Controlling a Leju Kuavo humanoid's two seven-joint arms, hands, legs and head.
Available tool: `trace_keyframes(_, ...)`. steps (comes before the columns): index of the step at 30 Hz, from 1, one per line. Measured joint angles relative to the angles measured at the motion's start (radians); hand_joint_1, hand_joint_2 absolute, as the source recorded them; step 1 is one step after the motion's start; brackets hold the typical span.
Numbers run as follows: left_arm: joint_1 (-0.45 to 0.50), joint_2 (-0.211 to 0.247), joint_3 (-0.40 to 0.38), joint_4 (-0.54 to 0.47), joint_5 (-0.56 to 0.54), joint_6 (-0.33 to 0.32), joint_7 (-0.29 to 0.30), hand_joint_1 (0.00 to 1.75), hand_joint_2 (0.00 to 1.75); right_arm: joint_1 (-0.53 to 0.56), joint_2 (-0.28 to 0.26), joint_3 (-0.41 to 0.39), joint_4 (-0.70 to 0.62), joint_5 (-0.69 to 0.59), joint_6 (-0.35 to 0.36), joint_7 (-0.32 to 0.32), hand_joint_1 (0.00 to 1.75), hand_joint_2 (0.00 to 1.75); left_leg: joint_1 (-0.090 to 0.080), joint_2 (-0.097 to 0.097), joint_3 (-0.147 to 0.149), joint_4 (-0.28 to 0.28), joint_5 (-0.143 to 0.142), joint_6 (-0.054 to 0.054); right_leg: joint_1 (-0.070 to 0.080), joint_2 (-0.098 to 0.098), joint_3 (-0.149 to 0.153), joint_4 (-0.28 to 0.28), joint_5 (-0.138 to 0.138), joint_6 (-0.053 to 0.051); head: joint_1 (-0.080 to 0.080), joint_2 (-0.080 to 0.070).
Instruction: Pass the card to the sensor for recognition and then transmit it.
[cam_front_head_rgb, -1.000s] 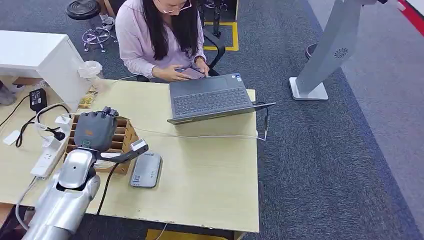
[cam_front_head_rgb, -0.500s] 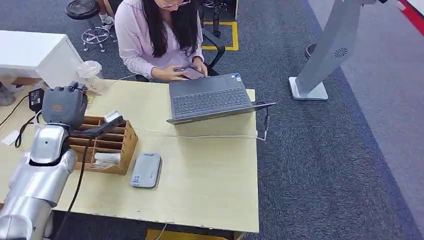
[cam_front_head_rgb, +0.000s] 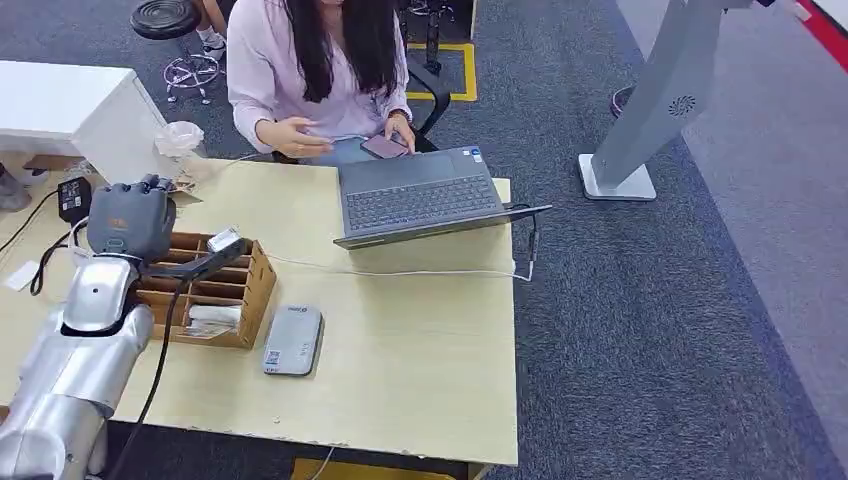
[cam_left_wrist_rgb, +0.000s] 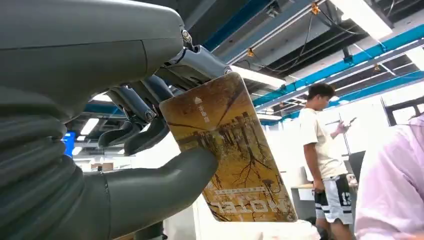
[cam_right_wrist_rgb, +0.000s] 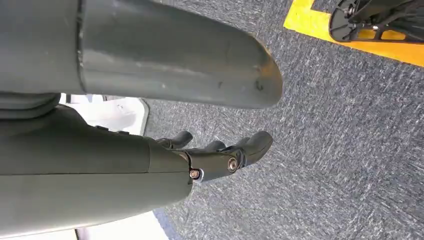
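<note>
My left hand hovers over the back left corner of the wooden slotted box. It pinches the card by one end, and the card sticks out toward the person. Up close the card is yellow-brown with a tree print and the word HOTEL, clamped between the thumb and the dark fingers. The grey sensor pad lies flat on the table right of the box, well apart from the card. My right hand hangs over the carpet with its fingers apart, holding nothing.
A person sits at the far side of the table with one hand reaching out and a phone in the other. An open laptop, its cable and a power strip also lie here.
My left hand has carried the card away from the sensor pad, up and left to the back of the wooden box. The person has lifted one hand off the phone toward the table.
</note>
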Motion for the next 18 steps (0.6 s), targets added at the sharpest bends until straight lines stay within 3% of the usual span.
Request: trace_keyframes(18, 0.000, 0.000, 0.000, 0.012, -0.001, 0.003, -0.006, 1.75, 1.75, 0.000, 0.000, 0.000, 0.000, 0.010, 0.000, -0.003, 0.00, 0.00, 0.000, 0.000, 0.000, 0.000, 0.000, 0.000, 0.000, 0.000, 0.000, 0.000, 0.000, 0.000, 0.000, 0.000)
